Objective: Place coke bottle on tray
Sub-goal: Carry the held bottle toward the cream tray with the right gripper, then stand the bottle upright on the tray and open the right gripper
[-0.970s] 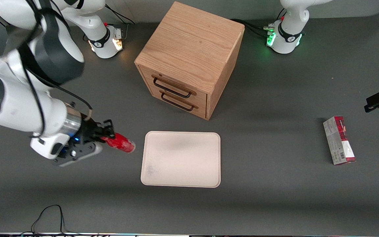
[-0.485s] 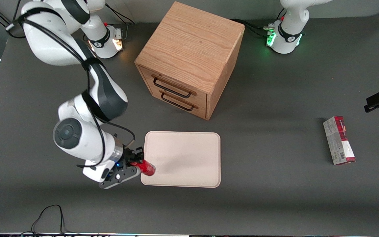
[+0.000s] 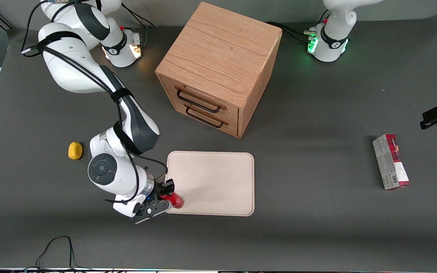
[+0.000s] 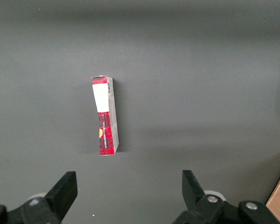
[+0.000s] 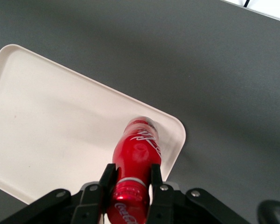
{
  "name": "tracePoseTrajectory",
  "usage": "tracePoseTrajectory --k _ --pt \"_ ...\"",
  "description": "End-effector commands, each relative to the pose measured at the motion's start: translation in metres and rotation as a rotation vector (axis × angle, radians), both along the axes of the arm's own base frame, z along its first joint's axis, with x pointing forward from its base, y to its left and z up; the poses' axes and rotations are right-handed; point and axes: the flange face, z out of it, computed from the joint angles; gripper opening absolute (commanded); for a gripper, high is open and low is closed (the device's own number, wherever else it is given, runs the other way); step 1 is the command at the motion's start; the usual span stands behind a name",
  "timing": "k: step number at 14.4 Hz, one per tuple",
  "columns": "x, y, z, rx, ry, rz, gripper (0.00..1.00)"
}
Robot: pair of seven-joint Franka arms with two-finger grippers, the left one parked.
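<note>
In the front view we see only the lower part of the small red coke bottle (image 3: 176, 200); the black two-finger gripper (image 3: 166, 193) covers its neck and cap. Whether its pale base touches the flat cream tray (image 3: 218, 182) we cannot tell. The wrist view's edge cuts off the cap.

The gripper (image 3: 166, 198) sits over the tray (image 3: 218, 178) corner nearest the front camera, at the working arm's end, clamped on the coke bottle (image 3: 175, 200), which hangs over that corner. The cabinet (image 3: 218, 68) stands farther from the camera than the tray. The carton (image 3: 390, 162) lies toward the parked arm's end, and a small lump (image 3: 75, 150) toward the working arm's.
</note>
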Motion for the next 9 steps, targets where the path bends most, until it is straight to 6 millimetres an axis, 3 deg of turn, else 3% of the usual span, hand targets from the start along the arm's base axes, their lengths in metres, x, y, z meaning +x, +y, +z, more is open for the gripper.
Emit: tracePoseTrajectory --k 1,4,5,6,7,9 --pt "-0.0002 0.0008 -0.0004 -0.007 -0.021 -0.007 0.22" --pt "0.0019 -0.0011 -0.0013 0.001 -0.037 -0.011 0.25" --pt "0.0019 -0.0011 -0.0013 0.001 -0.037 -0.011 0.37" --pt "0.0032 -0.0042 -0.0012 0.004 -0.037 -0.018 0.84" --pt "0.0037 -0.0054 0.0 0.004 -0.038 -0.02 1.0" --pt "0.0039 -0.0061 0.0022 0.004 -0.041 -0.021 1.0"
